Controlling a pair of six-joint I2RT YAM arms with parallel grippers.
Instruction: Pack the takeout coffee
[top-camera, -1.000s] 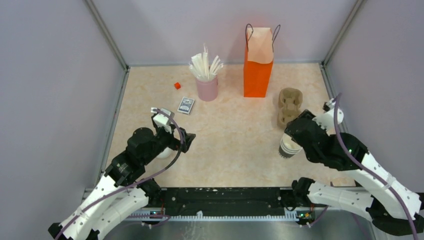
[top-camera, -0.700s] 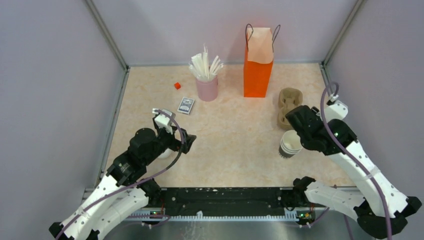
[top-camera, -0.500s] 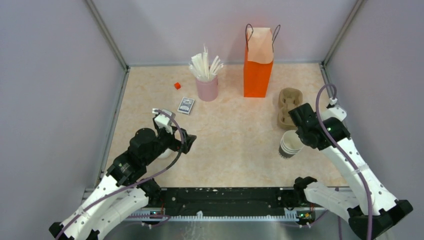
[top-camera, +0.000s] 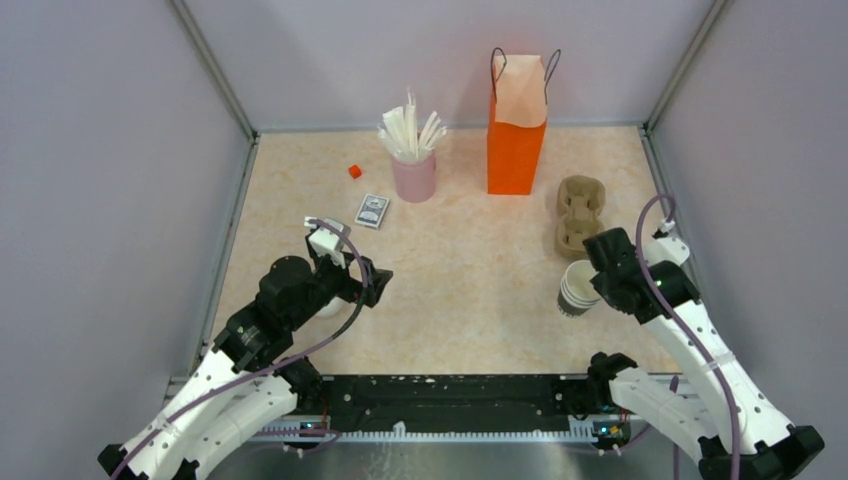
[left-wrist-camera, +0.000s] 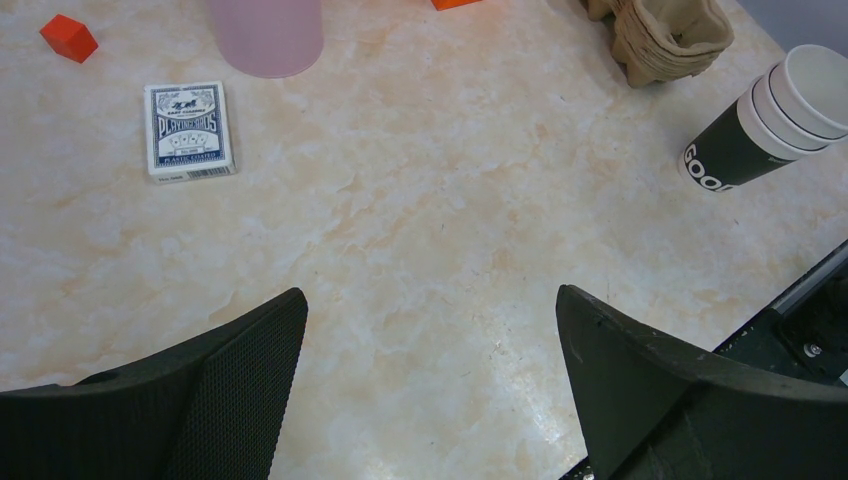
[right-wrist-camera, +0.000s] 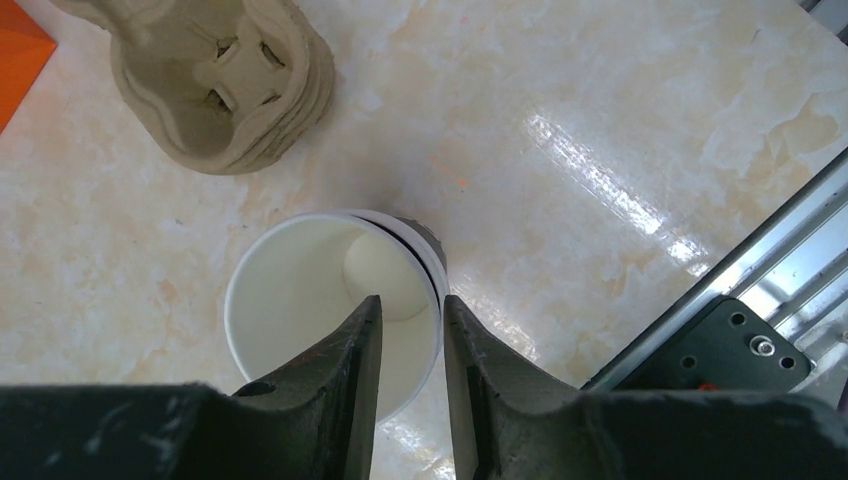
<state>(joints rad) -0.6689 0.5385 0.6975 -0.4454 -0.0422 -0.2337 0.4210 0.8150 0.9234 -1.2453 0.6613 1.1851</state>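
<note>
The takeout coffee (top-camera: 327, 306) shows only as a white rounded edge under my left arm; its dark cup is hidden. The tall orange bag (top-camera: 515, 140) stands open at the back. My left gripper (top-camera: 372, 285) is open and empty above bare table, which also shows in the left wrist view (left-wrist-camera: 430, 330). My right gripper (top-camera: 592, 275) is at a stack of dark lidless cups (top-camera: 575, 295) with cream insides. In the right wrist view (right-wrist-camera: 410, 320) one finger is inside the top cup (right-wrist-camera: 290, 300) and one outside, not yet shut on its rim. The stack leans slightly.
A brown pulp cup carrier (top-camera: 578, 212) lies just behind the cup stack. A pink cup with white straws (top-camera: 413, 175), a card deck (top-camera: 372, 210) and a small red cube (top-camera: 354, 171) sit at the back left. Grey walls close in three sides.
My right arm has swung to the left and toward the front while its gripper turned and came down to the cup stack, which has kept its lean. My left arm has barely moved.
</note>
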